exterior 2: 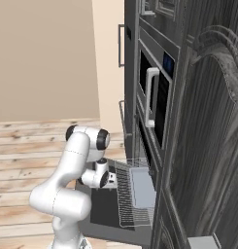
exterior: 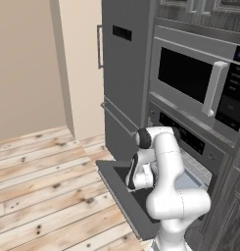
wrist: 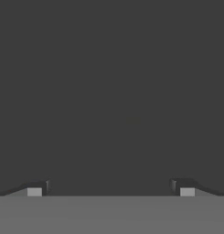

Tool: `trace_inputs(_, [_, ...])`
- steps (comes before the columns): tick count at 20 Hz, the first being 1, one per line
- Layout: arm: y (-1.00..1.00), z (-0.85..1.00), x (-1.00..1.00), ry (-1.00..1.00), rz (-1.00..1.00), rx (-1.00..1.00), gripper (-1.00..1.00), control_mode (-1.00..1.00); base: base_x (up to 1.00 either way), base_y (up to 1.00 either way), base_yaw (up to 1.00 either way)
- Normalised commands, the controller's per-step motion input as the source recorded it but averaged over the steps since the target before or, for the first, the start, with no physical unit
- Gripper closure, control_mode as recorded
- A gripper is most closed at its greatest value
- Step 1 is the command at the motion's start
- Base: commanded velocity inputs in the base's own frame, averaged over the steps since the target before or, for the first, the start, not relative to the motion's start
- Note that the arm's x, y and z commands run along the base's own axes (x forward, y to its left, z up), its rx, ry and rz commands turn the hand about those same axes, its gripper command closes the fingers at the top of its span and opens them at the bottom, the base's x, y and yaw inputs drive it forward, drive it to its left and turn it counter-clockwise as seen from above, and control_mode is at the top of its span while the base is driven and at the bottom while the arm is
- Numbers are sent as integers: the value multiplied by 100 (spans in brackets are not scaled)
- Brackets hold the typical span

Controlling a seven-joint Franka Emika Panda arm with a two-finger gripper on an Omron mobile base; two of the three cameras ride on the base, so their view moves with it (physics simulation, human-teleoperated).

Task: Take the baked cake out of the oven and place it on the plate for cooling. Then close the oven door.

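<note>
Gripper [wrist: 111,187]: fingers spread wide with nothing between them, facing a plain dark surface close ahead.
Arm [exterior: 168,171]: bent low over the oven door, hand pointed down toward the door's inner face.
Oven door [exterior: 122,193]: swung fully down and lying flat, sticking out from the oven front toward the wooden floor; dark inner panel faces up.
Wire rack [exterior 2: 126,194]: pulled out of the oven over the dropped door.
Tray [exterior 2: 142,187]: a flat grey rectangular piece lying on the rack, just outside the oven mouth.
Oven [exterior: 190,142]: open, black control strip right above the cavity.
Microwave [exterior: 200,83]: directly above the oven, door closed, pale vertical handle.
</note>
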Motion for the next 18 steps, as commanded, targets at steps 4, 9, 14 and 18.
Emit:
trace_inputs(4, [-16, -33, 37, 0, 0, 0, -100, -100, 0, 0, 0])
trace_inputs(9, [-19, -34, 36, 0, 0, 0, -100, -100, 0, 0, 0])
trace_inputs(14, [-29, -31, 32, 0, 0, 0, -100, -100, 0, 0, 0])
trace_inputs(18, [-46, -11, 30, 0, 0, 0, -100, -100, 0, 0, 0])
